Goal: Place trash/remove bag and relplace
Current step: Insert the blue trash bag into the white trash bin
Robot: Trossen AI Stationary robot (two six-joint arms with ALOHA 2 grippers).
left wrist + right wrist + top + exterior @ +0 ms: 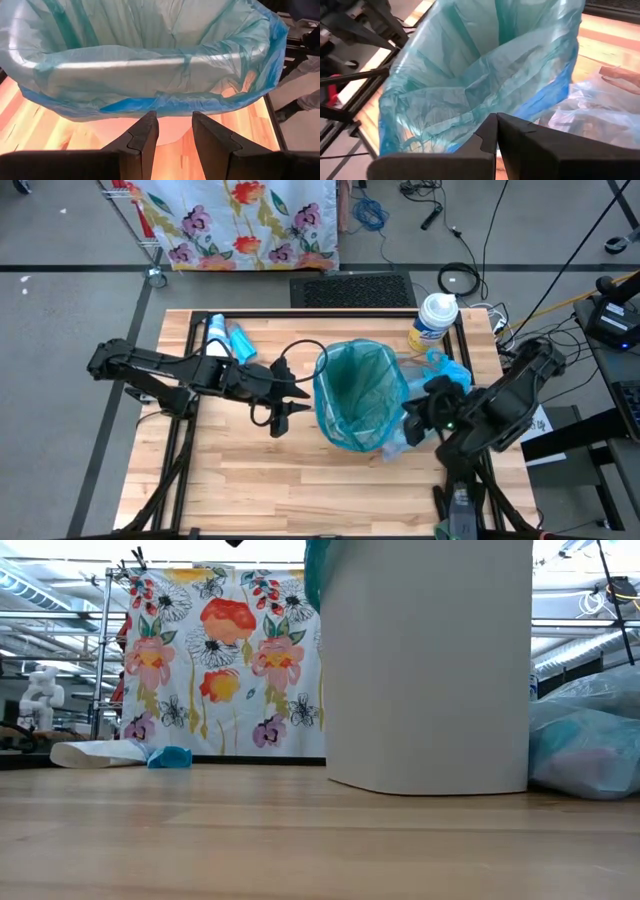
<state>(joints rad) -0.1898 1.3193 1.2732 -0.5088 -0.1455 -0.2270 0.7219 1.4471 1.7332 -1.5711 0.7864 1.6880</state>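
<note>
From above, a white bin is seen standing near the middle of the wooden table, lined with a teal-green bag whose edge is folded over the rim. The left gripper is held just beside the bin on its left, its fingers parted with nothing between them. The right gripper is found at the bin's right side, close against the folded bag edge. A filled pale-blue bag is seen lying on the table to the right of the bin, beside a yellow-and-white canister. A white-and-blue bottle is laid near the table's far left edge. From table height, the bin's white wall is shown upright on the wood, the filled pale-blue bag resting just to its right, and a flowered cloth hung in the room behind. In the left wrist view, the two dark fingers are seen apart, pointed at the bin below the draped liner. In the right wrist view, the fingers are pressed together with no gap; whether plastic is pinched between them cannot be told.
</note>
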